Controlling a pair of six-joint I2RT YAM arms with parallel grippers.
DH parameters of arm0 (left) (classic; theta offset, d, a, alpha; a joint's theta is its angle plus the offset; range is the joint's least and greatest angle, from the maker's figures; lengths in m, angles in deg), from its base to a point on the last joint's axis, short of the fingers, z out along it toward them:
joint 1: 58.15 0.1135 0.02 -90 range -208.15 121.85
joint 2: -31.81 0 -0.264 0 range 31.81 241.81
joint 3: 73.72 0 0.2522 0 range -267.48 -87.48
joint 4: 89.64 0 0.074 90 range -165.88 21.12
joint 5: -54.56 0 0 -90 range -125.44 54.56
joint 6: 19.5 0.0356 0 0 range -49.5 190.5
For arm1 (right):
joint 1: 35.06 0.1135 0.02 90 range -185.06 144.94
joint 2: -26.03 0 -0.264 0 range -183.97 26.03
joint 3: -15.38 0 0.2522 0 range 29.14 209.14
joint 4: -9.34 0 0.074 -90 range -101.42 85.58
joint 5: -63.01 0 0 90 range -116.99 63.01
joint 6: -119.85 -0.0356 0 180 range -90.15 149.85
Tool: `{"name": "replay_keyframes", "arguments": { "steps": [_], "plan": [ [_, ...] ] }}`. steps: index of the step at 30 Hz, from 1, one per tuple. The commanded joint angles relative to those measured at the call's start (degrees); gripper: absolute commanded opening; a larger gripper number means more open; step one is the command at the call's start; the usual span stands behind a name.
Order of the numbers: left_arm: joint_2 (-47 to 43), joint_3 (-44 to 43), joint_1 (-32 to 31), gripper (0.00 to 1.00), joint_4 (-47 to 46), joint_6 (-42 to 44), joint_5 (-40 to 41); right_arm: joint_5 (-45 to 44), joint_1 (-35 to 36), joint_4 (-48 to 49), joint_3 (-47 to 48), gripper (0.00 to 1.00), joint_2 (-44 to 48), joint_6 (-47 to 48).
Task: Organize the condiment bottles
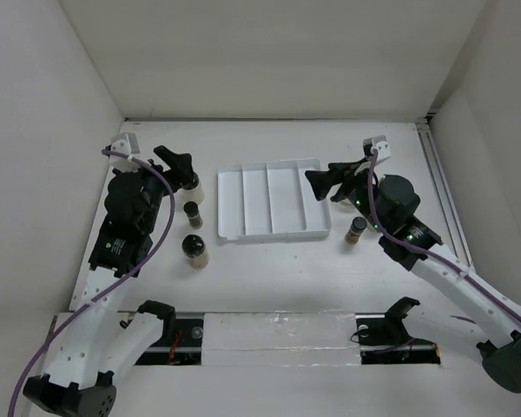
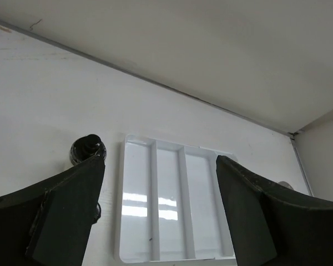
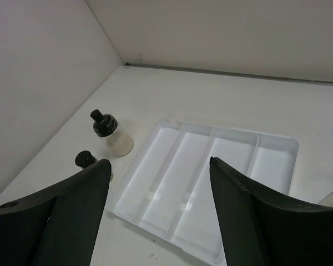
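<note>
Bottles: at least five were in view, all upright on the table (image 1: 278,287), none in the tray (image 1: 273,228).
Pale bottle (image 1: 194,190): black-capped, with pale contents, it stood just left of the tray's far-left corner.
Dark bottle (image 1: 192,214): small, it stood just on the near side of the pale bottle, beside the tray's left wall.
Beige bottle (image 1: 194,251): the widest of the left row, black-capped, it stood nearest, off the tray's near-left corner.
Right bottle (image 1: 356,229): dark-capped with brownish contents, it stood just right of the tray's near-right corner.
Tray: white and divided into long compartments, it lay mid-table between the left row and the right bottle.
Left gripper (image 1: 175,165): its fingers stood apart with nothing between them, above the pale bottle's far-left side, covering part of its cap from overhead.
Right gripper (image 1: 323,178): its fingers were spread and held nothing, over the tray's far-right corner, on the far side of the right bottle.
In the way: the left arm (image 1: 130,213) sat close on the left of the row, with a purple cable (image 1: 162,221) looping beside it.
Table: white and matte.
Room: plain white walls (image 1: 269,52) closed in the left, far and right sides; a pale rail (image 1: 278,337) ran along the near edge.
Writing: any labels on the bottles were too small to read.
</note>
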Motion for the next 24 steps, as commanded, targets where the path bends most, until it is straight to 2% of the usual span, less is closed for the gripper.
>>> {"name": "replay_keyframes", "arguments": {
  "steps": [1, 2, 4, 5, 6, 7, 8, 9, 10, 11, 13, 14, 20, 24],
  "plan": [
    [2.59, -2.95, 0.04, 0.78, 0.81, 0.67, 3.17, -1.11, 0.55, 3.76, -0.39, 0.76, -0.28, -0.45],
    [3.29, -3.74, 0.04, 0.76, 1.51, 1.19, 3.18, -1.11, 1.07, 3.76, -0.39, 0.73, -0.28, -0.45],
    [6.88, -7.34, 0.04, 0.66, 5.10, 1.89, 5.19, -1.63, 1.08, 3.76, -0.91, 0.39, -0.28, -0.45],
    [8.82, -9.01, 0.04, 0.49, 7.04, 2.51, 7.38, -1.64, 1.08, 3.76, -0.92, 0.26, -0.80, -0.45],
    [11.01, -10.94, 0.04, 0.33, 9.23, 3.12, 8.79, -2.33, 1.08, 4.29, -0.92, 0.17, -0.80, -0.45],
    [13.56, -14.79, 0.04, 0.21, 11.43, 4.08, 10.29, -2.34, 1.60, 4.29, -0.92, 0.04, -0.80, -0.97],
    [18.54, -16.39, 0.04, 0.18, 15.11, 4.09, 12.82, -3.12, 1.61, 4.29, -0.92, 0.02, -0.80, -0.98],
    [20.94, -17.97, 0.04, 0.18, 16.71, 4.70, 13.46, -3.74, 1.61, 4.29, -0.92, 0.02, -0.80, -0.98],
    [23.23, -20.69, 0.04, 0.27, 18.03, 4.71, 14.16, -3.75, 1.61, 4.29, -0.92, 0.09, -0.80, -0.98],
    [27.17, -21.84, -0.49, 0.33, 19.87, 4.71, 15.30, -3.75, 1.61, 4.29, -1.44, 0.18, -0.80, -0.98],
    [30.01, -23.26, -0.49, 0.38, 20.51, 4.71, 15.31, -4.27, 2.13, 4.82, -1.44, 0.40, -0.80, -0.98],
    [31.06, -23.26, -0.49, 0.49, 20.51, 5.32, 15.31, -4.27, 2.13, 4.82, -1.44, 0.52, -1.59, -0.98],
    [38.80, -24.84, -0.49, 0.51, 19.98, 7.25, 18.29, -3.22, 2.13, 4.82, -1.44, 0.55, -4.40, -0.98],
    [43.37, -26.16, -0.49, 0.45, 20.68, 6.73, 18.30, -3.22, 2.13, 4.82, -0.92, 0.58, -4.93, -0.98]
  ]
}}
